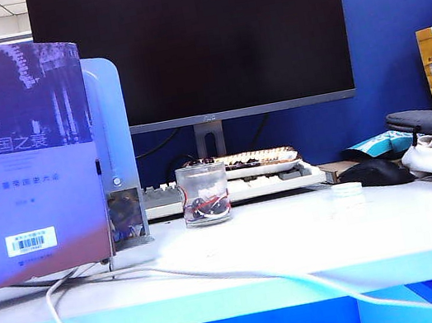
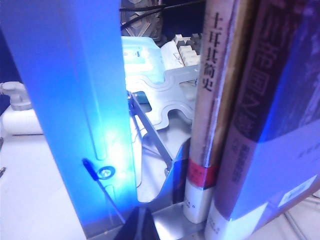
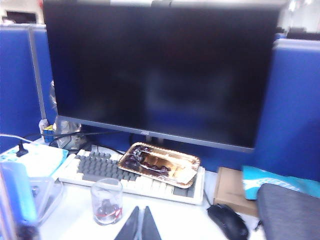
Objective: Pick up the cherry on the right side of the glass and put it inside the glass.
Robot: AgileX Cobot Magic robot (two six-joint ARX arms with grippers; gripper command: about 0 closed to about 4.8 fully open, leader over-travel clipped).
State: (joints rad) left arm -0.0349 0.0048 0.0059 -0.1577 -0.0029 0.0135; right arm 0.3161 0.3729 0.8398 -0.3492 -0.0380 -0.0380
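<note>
White bench carries the glass with dark cherries inside. Right pincer hangs above, pressed together; left pincer's state is unclear.

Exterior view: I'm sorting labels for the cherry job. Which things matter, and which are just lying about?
Job: glass; dark cherries inside it; right gripper, shut, near the glass.
Lying about: keyboard, mouse, monitor, books, tray; left gripper, beside the blue stand.

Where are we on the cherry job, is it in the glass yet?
Looks done: dark cherries with red stems sit in the glass, and none shows on the table to its right. In hand: nothing; the right gripper is shut and empty, back from the glass. Left gripper is out of view. Nothing visibly left.
</note>
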